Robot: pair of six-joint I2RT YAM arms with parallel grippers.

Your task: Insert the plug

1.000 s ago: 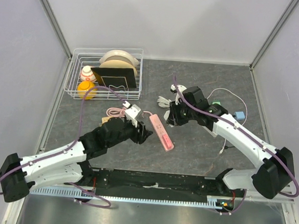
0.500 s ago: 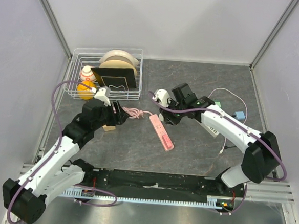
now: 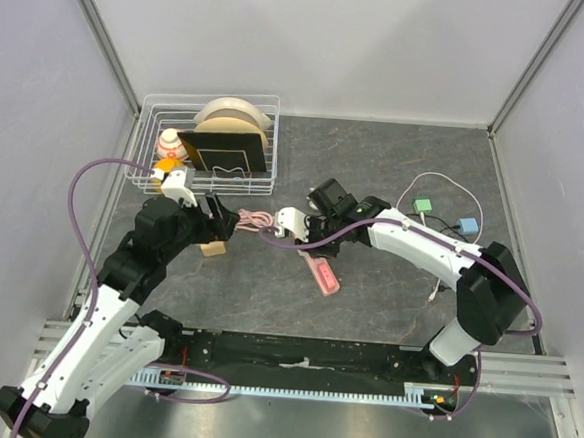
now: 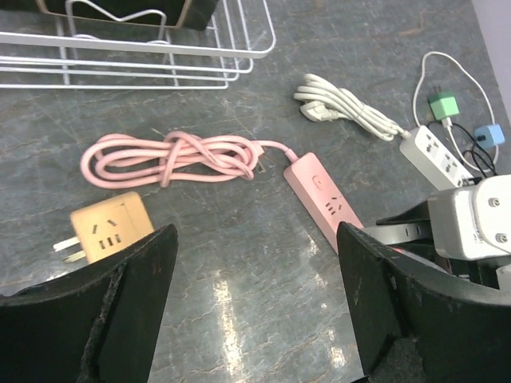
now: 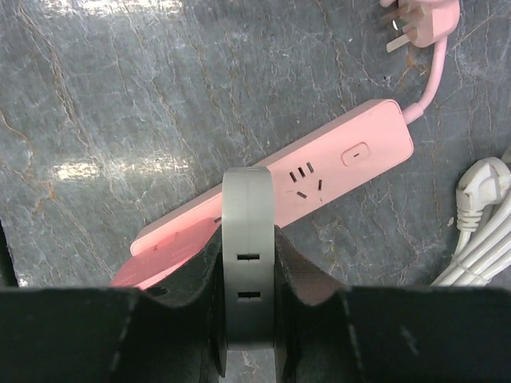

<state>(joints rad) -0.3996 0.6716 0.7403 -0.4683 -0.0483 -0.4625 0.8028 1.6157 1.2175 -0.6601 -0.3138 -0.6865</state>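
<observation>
The pink power strip (image 3: 323, 274) lies flat mid-table, its sockets facing up (image 5: 335, 171). My right gripper (image 3: 306, 238) hangs right over it, shut on a white plug block (image 5: 249, 263) that stands on edge between the fingers. The block covers the strip's middle; whether it touches the strip I cannot tell. My right gripper's white camera mount shows at the right edge (image 4: 479, 215) of the left wrist view. My left gripper (image 4: 254, 263) stands wide open to the strip's left with nothing between its fingers (image 4: 120, 311). The strip's pink cord (image 4: 172, 155) lies coiled ahead of it.
A tan adapter cube (image 4: 110, 227) sits by the left finger. A wire basket (image 3: 140, 173) with dishes stands at the back left. A white power strip (image 4: 435, 152) with its bundled cord (image 4: 343, 104), a green plug (image 3: 424, 204) and a blue plug (image 3: 468, 226) lie to the right.
My left gripper has opened wider and drawn back to the left. The right arm has carried the white plug block leftward over the strip.
</observation>
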